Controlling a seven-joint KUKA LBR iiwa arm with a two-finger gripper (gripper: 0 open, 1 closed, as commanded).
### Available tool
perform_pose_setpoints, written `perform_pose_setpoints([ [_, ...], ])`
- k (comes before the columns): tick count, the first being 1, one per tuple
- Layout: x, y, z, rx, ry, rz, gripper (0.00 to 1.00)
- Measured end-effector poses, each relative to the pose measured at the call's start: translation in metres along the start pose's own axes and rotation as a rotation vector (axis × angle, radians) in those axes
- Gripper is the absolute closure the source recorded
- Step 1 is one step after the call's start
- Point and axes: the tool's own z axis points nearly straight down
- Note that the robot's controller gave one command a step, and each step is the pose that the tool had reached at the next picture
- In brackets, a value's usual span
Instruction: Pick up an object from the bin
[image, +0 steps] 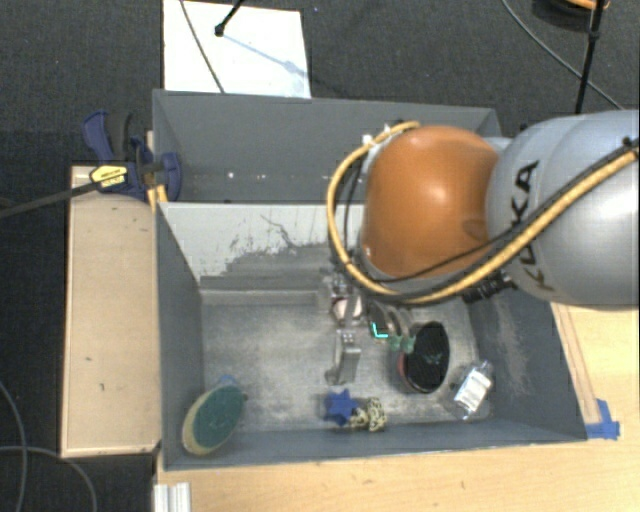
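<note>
Your KUKA-lettered arm (560, 220): gripper (343, 372) near one blue piece (339, 405), grip state unclear; one green scrub pad (213, 418), one black disc (426, 358).

1. A round green pad (213, 420) lies in the near-left corner of the bin (260, 340), close to the front wall.
2. A black oval thing (425, 357) lies right of the middle.
3. A clear packet (472, 390) lies just right of it, near the right wall.
4. A black cable (40, 203) crosses the dark carpet (60, 60) left of the bin.
</note>
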Motion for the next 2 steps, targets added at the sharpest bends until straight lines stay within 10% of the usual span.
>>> perform_pose_setpoints([
  [1,0.019,-0.061,0.040,0.002,-0.001,0.064,0.00],
  [2,0.016,-0.061,0.162,0.000,-0.006,-0.220,0.00],
])
